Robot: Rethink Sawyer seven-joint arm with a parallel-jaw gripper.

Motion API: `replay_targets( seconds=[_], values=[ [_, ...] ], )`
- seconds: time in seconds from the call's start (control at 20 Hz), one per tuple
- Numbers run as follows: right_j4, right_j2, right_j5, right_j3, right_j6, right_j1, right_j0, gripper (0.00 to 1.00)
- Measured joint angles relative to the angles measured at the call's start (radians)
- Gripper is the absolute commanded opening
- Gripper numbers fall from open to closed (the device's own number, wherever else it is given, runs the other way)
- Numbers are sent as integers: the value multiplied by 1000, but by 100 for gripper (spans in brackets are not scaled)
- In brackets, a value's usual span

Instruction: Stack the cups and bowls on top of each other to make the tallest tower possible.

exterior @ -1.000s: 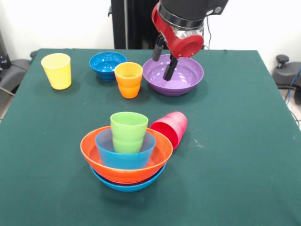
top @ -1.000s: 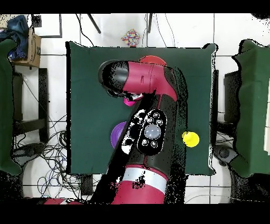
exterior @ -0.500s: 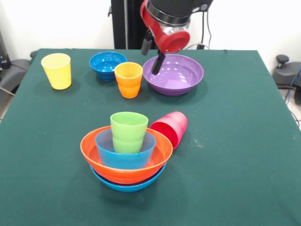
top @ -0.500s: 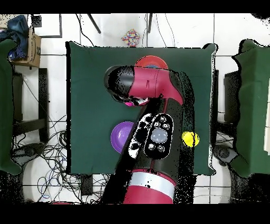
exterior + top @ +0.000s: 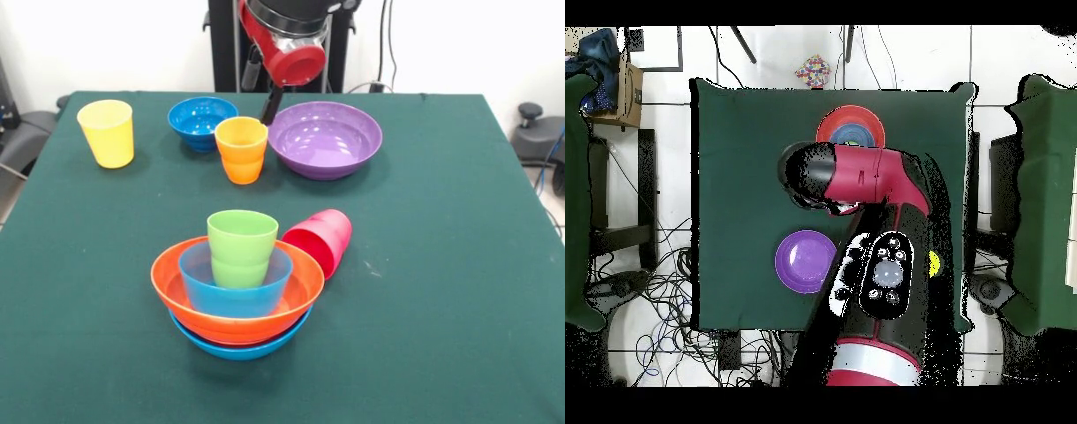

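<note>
Hand (image 5: pixel 262 91) hung spread and empty just above the orange cup (image 5: pixel 241 148); next it needed lowering onto that cup, then carrying to the tower (image 5: pixel 237 296).

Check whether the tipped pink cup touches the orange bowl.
Cannot tell. In the front view the pink cup meets the orange bowl's rim, with no gap or contact plainly visible.

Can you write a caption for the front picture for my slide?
The gripper hangs above the orange cup, while the green cup tops the tower of bowls.
</note>
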Motion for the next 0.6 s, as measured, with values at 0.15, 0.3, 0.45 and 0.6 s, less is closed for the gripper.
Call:
replay_targets(
  seconds=[0.15, 0.3, 0.45, 0.6],
  values=[
    [-12, 11, -24, 34, 0, -15, -10, 100],
    [-21, 20, -57, 60, 0, -23, -17, 100],
    [-32, 29, -110, 94, 0, -24, -25, 100],
    [-41, 37, -154, 120, 0, -23, -30, 100]
  ],
)
